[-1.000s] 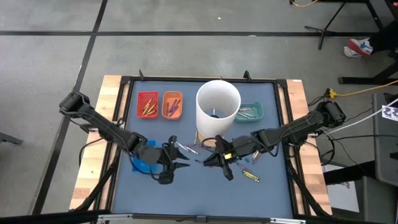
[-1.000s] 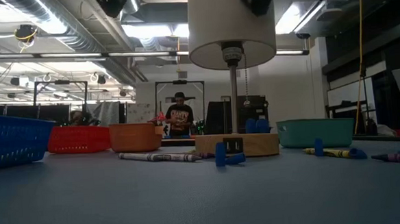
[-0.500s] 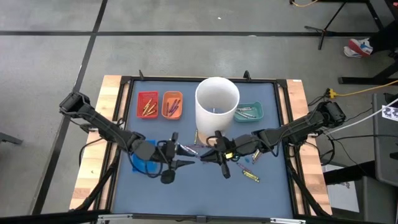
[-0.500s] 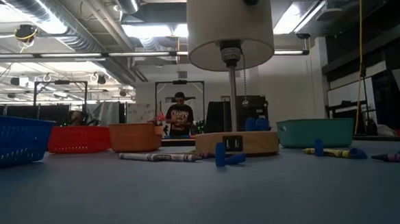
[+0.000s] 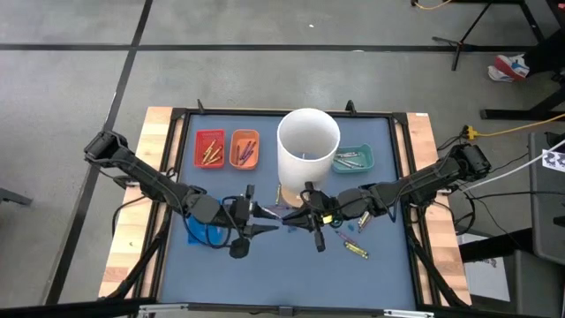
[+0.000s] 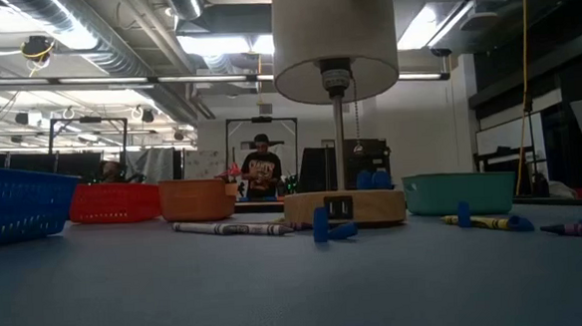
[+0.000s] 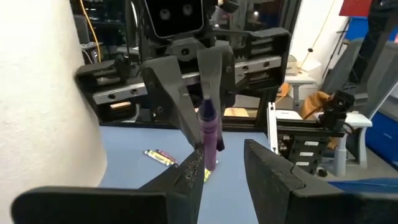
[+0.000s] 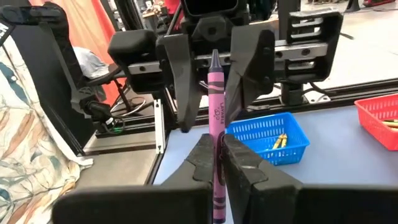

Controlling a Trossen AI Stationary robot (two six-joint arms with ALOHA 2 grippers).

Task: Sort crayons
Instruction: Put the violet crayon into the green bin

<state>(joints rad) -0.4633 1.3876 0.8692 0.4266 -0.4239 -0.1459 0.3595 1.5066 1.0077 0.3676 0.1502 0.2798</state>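
My right gripper [image 8: 216,142] is shut on a purple crayon [image 8: 215,99] and holds it above the blue mat, near the lamp's base. My left gripper [image 7: 225,155] faces it, open. Its fingers stand on either side of the crayon. In the high view the two grippers meet tip to tip, the left [image 5: 267,222] and the right [image 5: 294,220]. More crayons lie loose on the mat: a yellow one [image 5: 355,251] and a pale one [image 5: 265,212]. My right gripper pinches the purple crayon between its two fingers, on the wrapped part behind its middle [image 8: 216,127]. The fingers come level from the table's right and lie across the upright crayon. The crayon sticks out above and below the fingertips, clear of the mat.
A tall white lamp shade [image 5: 309,152] on a wooden base [image 6: 343,208] stands just behind the grippers. Red [image 5: 209,147], orange [image 5: 244,148] and teal [image 5: 355,159] trays line the far edge. A blue tray [image 5: 203,233] sits under the left arm.
My two grippers have closed in on each other. The left has gone toward the table's right, the right toward the left and a little toward the far edge, carrying the purple crayon. The crayon now stands between the left gripper's open fingers.
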